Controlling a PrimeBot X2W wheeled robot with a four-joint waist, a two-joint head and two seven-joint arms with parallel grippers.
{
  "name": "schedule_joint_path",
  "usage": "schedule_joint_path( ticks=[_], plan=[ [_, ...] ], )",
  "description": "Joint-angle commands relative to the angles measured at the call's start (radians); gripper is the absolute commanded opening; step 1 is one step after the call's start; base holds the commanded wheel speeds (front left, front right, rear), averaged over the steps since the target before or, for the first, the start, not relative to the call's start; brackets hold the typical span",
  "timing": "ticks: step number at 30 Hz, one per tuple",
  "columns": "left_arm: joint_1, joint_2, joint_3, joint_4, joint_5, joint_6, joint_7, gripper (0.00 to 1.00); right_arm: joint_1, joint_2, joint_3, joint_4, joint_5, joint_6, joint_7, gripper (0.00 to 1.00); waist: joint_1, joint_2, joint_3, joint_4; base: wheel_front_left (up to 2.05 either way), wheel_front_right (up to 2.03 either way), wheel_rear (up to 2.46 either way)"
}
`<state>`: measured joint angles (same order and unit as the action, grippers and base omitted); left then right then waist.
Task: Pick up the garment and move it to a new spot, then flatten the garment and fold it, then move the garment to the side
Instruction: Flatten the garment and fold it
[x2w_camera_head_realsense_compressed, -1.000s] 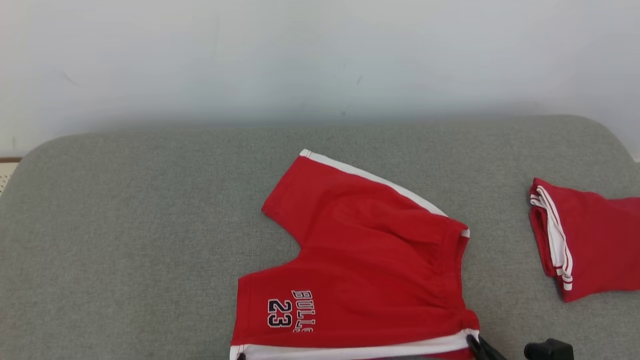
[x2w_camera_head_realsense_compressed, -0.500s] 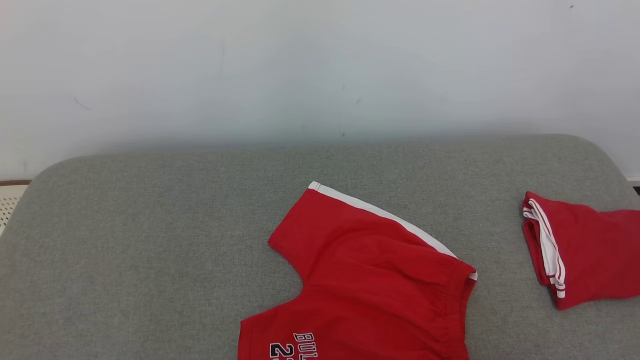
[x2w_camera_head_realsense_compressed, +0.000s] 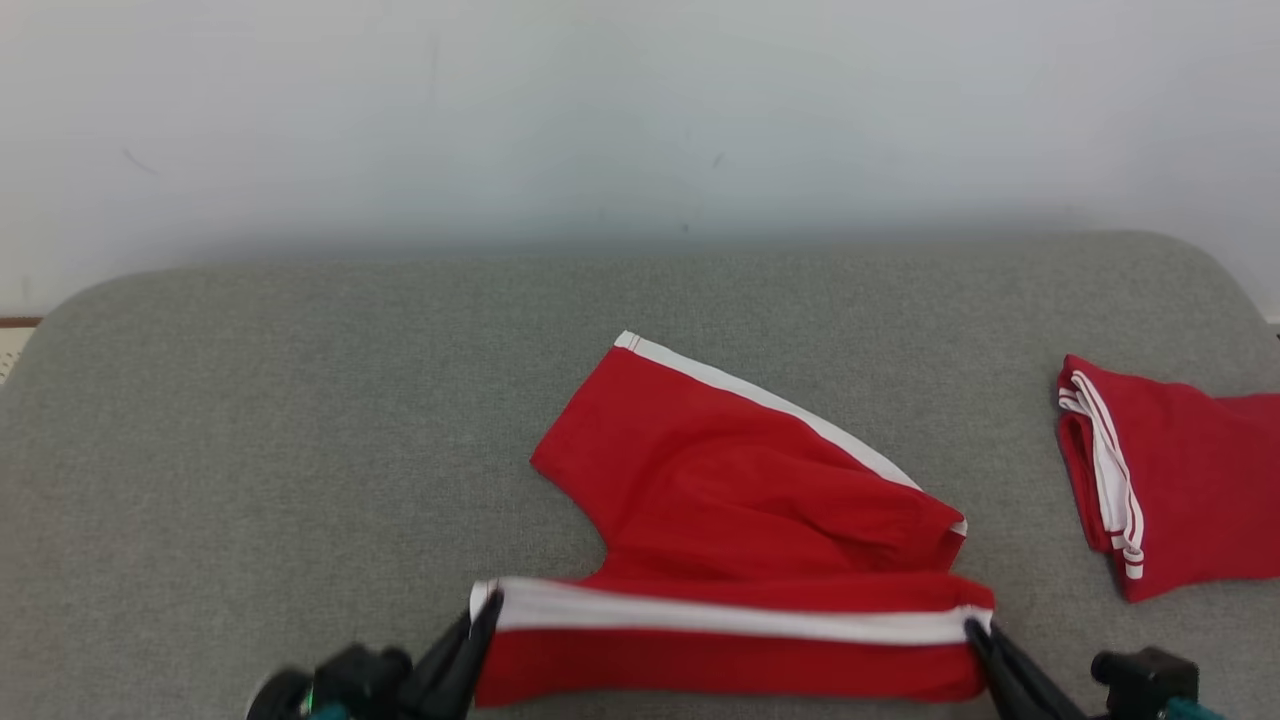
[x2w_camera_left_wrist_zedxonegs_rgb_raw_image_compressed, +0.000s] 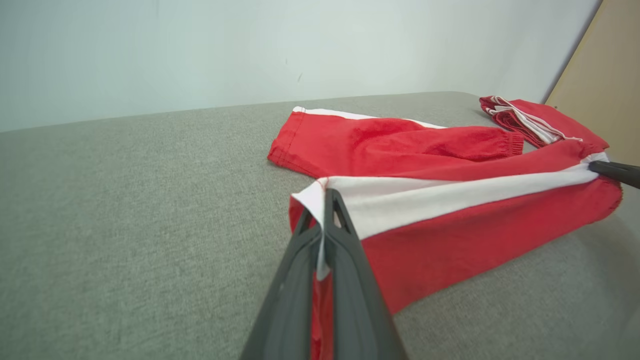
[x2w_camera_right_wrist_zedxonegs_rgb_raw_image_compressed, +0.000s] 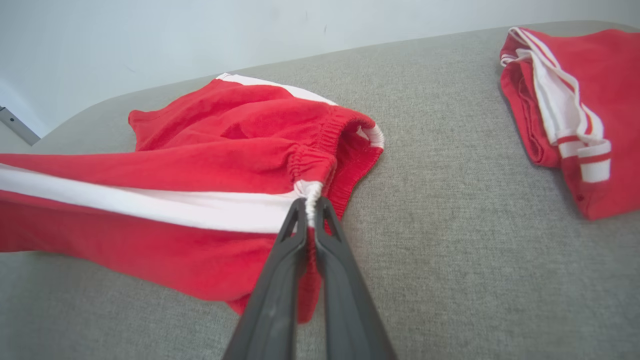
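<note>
Two grippers of yours pinch the red shorts (x2w_camera_head_realsense_compressed: 740, 500) by the white stripe (x2w_camera_head_realsense_compressed: 720, 618).
Your shorts lie in the middle of the grey cushion (x2w_camera_head_realsense_compressed: 250, 450), near its front edge, with the near side lifted so the stripe runs across. Your left gripper (x2w_camera_head_realsense_compressed: 483, 605) is pressed tight on the leg end of the stripe; your right gripper (x2w_camera_head_realsense_compressed: 973, 630) is pressed tight on the waistband end. Off to the right, well apart, lies a folded red cloth (x2w_camera_head_realsense_compressed: 1170, 480). Behind is a pale wall (x2w_camera_head_realsense_compressed: 640, 120).
</note>
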<state>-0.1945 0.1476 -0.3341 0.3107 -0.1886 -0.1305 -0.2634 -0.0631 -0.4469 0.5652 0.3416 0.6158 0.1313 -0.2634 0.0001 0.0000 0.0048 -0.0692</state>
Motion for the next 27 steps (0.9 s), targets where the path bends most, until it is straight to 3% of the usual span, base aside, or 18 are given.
schedule_joint_path(
  ticks=[1, 10, 19, 27],
  plan=[
    [-0.053, 0.011, -0.006, 0.009, 0.004, 0.001, -0.001, 0.00, -0.021, 0.003, -0.021, -0.010, 0.008, -0.001, -0.001, 0.00, -0.0001, 0.0000, 0.025, -0.012, 0.00, 0.00, 0.00],
    [-0.374, -0.005, -0.049, 0.155, 0.002, 0.001, -0.001, 0.00, -0.181, 0.035, -0.058, -0.012, 0.027, -0.001, -0.001, 0.00, -0.0001, 0.0000, 0.166, -0.069, 0.00, 0.00, 0.00],
    [-0.594, -0.026, -0.029, 0.269, 0.046, 0.001, -0.001, 0.00, -0.317, 0.072, -0.071, 0.008, 0.027, -0.001, -0.001, 0.00, -0.0001, 0.0000, 0.279, -0.114, 0.00, 0.00, 0.00],
    [-0.718, -0.027, -0.033, 0.364, 0.094, 0.001, -0.001, 0.00, -0.343, 0.106, -0.126, 0.013, 0.010, -0.001, -0.001, 0.00, -0.0001, 0.0000, 0.350, -0.142, 0.00, 0.00, 0.00]
  ],
)
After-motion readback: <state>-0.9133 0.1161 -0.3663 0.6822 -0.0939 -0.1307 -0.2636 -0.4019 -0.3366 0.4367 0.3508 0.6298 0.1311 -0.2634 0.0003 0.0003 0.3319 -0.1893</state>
